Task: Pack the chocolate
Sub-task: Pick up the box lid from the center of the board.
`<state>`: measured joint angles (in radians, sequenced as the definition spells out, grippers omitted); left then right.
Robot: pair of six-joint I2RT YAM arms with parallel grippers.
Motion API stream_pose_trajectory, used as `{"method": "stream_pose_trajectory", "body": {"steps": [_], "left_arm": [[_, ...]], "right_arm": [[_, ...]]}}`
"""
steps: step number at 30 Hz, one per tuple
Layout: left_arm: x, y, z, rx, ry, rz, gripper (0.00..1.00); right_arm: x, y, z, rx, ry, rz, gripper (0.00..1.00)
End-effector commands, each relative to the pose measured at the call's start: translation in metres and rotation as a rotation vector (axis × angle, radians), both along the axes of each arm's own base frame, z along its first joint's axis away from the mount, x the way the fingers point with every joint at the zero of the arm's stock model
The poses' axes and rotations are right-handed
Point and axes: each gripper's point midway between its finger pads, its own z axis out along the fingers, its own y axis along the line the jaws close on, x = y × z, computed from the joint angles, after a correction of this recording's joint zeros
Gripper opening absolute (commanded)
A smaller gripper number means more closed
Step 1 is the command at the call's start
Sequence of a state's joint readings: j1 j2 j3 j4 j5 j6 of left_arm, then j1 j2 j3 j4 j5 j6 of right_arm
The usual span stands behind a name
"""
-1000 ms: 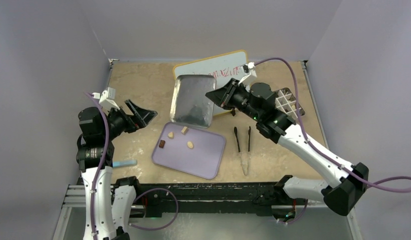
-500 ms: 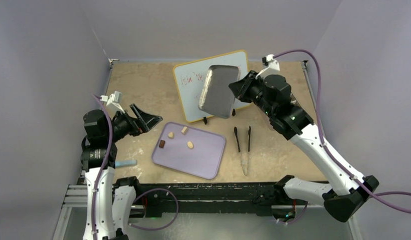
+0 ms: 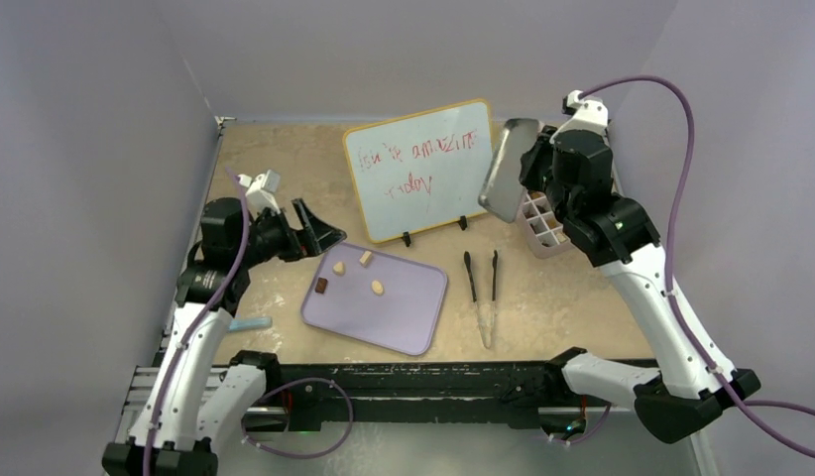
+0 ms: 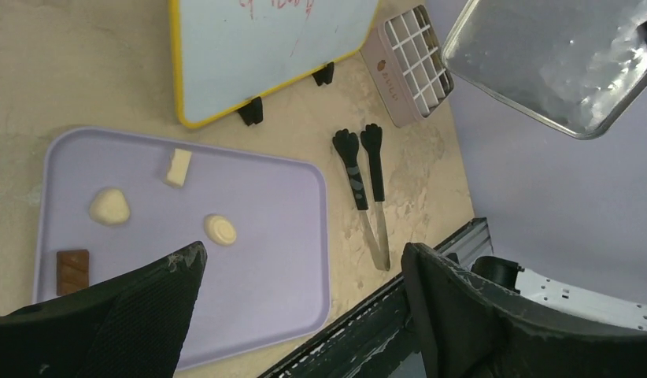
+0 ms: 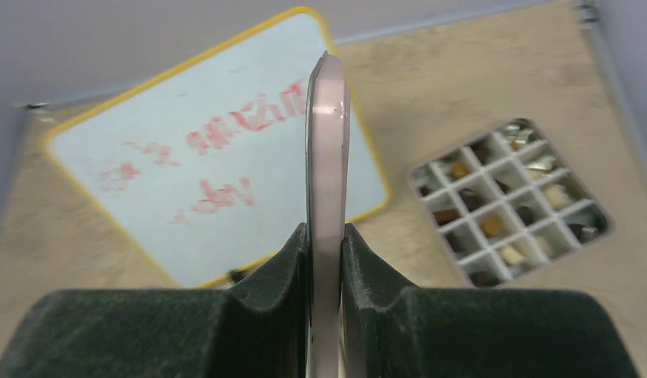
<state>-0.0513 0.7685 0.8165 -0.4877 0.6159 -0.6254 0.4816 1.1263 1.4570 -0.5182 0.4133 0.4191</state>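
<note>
Several pieces of chocolate lie on the lavender tray: a cream heart, a tan square, a cream oval and a dark brown bar. More pieces fill cells of the pale pink gridded box. My right gripper is shut on the rim of a silvery metal lid. It holds the lid tilted nearly upright in the air, just left of and above the box. My left gripper hangs open and empty over the tray's left end.
A yellow-framed whiteboard with red writing stands propped behind the tray. Black-handled tongs lie on the table between tray and box. A pale blue stick lies near the left arm's base. Purple walls close in on three sides.
My right arm has swung the lid from behind the tray rightward to beside the box and tipped it on edge. My left gripper has moved right, toward the tray.
</note>
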Motion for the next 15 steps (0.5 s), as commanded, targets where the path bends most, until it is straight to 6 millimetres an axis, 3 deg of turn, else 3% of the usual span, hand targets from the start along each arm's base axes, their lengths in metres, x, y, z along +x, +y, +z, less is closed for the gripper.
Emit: {"method": "stream_pose_trajectory", "body": {"steps": [1, 3, 9, 15], "left_arm": [[0.020, -0.006, -0.004, 0.158, -0.003, -0.009, 0.94], [0.025, 0.000, -0.007, 0.214, 0.011, 0.009, 0.95], [0.028, 0.017, 0.012, 0.281, -0.128, 0.086, 0.96], [0.021, 0.050, -0.003, 0.418, -0.178, 0.203, 0.97]], "right_arm": [[-0.002, -0.053, 0.005, -0.194, 0.006, -0.184, 0.04], [0.000, -0.064, 0.000, -0.254, 0.038, -0.216, 0.00], [0.008, -0.077, -0.019, -0.353, 0.126, -0.264, 0.00], [0.018, -0.090, -0.038, -0.453, 0.215, -0.307, 0.00]]}}
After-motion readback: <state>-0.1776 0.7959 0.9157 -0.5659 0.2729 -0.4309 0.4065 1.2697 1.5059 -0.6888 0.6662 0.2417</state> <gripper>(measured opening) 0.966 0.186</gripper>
